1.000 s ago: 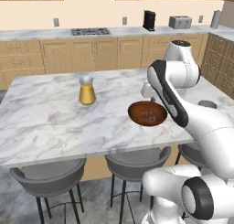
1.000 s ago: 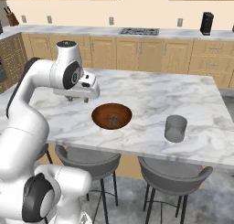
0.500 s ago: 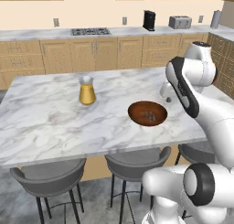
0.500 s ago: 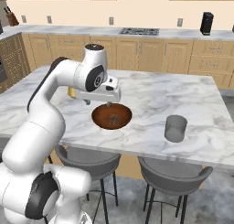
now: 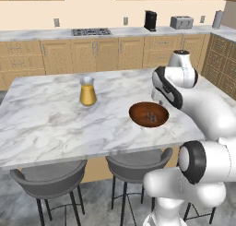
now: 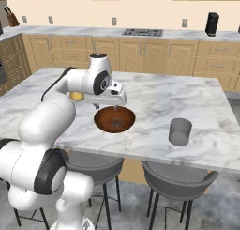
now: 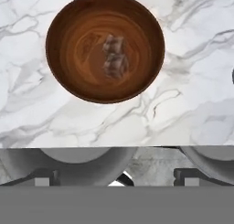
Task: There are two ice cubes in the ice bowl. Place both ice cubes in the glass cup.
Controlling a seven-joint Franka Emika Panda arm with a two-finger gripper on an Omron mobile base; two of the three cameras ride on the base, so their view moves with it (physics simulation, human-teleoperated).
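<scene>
The reddish-brown ice bowl (image 5: 148, 115) (image 6: 114, 119) (image 7: 105, 47) sits on the marble island near its front edge. Two pale ice cubes (image 7: 114, 45) (image 7: 117, 66) lie touching near the middle of its dark inside; in the left base view they are faint specks (image 5: 150, 116). My gripper (image 6: 114, 106) (image 7: 114, 176) hangs well above the island on the bowl's near side, pointing down, open with nothing between its fingers. The greyish glass cup (image 6: 180, 132) stands upright to the right of the bowl, apart from it. In the left base view my arm partly hides the hand.
A clear-topped vessel of orange liquid (image 5: 87, 92) stands on the island (image 5: 50, 119) to the bowl's left; my arm half hides it (image 6: 77, 96) in the right base view. Grey stools (image 6: 178, 175) sit under the island's front edge. Bare marble lies between bowl and cup.
My arm has swung across the island toward the bowl, bringing the hand to the bowl's near side and slightly lower. Bowl, cup and orange vessel have stayed put.
</scene>
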